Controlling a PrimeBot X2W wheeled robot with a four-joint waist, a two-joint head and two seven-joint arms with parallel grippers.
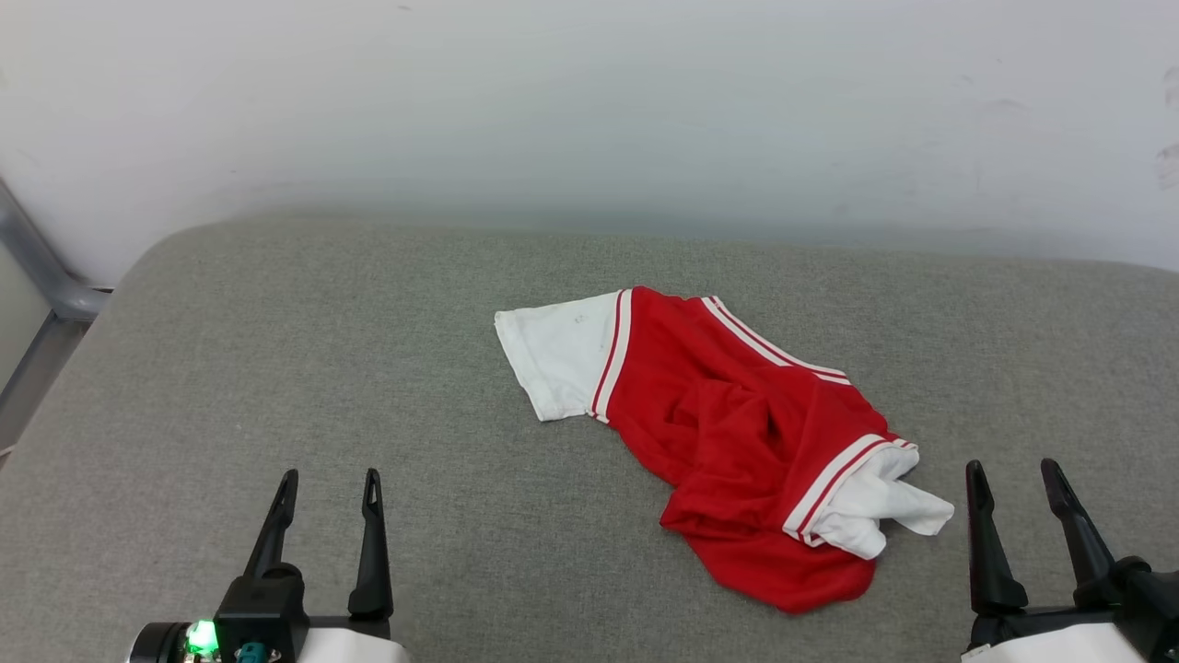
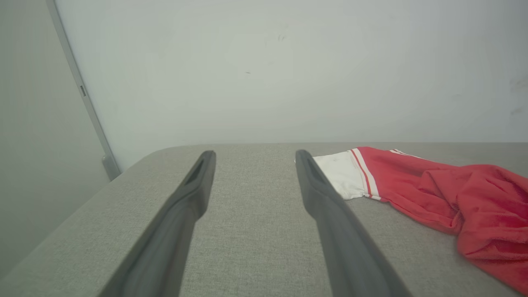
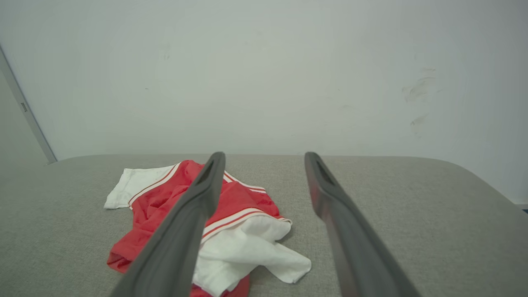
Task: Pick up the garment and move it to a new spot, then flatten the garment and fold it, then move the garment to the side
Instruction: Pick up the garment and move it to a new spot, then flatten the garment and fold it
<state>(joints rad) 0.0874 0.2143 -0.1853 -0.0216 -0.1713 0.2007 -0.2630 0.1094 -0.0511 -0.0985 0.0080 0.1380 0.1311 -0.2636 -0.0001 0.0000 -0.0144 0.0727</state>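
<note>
Spanning the far side is a pale wall (image 1: 589, 110), with faint scuffs toward the right. Below it lies a grey fabric pad (image 1: 276, 368) with a rounded far-left corner. A grey metal frame (image 1: 37, 267) stands just off that corner.

Shirt (image 1: 718, 414): red, crumpled, resting on the pad right of centre. It runs from far left to near right.
- Far-left sleeve (image 1: 557, 354): white and fairly flat, joined to the red body by striped trim.
- Near-right sleeve (image 1: 875, 511): white and bunched, spilling over the red cloth, also edged with striped trim.
- A further striped band runs along the far edge of the body.
- The body is folded over itself, with deep creases at mid-length.

Left tool (image 1: 332, 475): at near left, fingers pointing away. They are parted, with bare pad between them, and grip nothing. It is well apart from the shirt. A green light (image 1: 200, 635) glows at its base.

Right tool (image 1: 1011, 465): at near right, fingers pointing away. They are parted to a similar gap and are empty. It sits near the bunched sleeve without touching it. In the right wrist view one finger crosses in front of the shirt.
</note>
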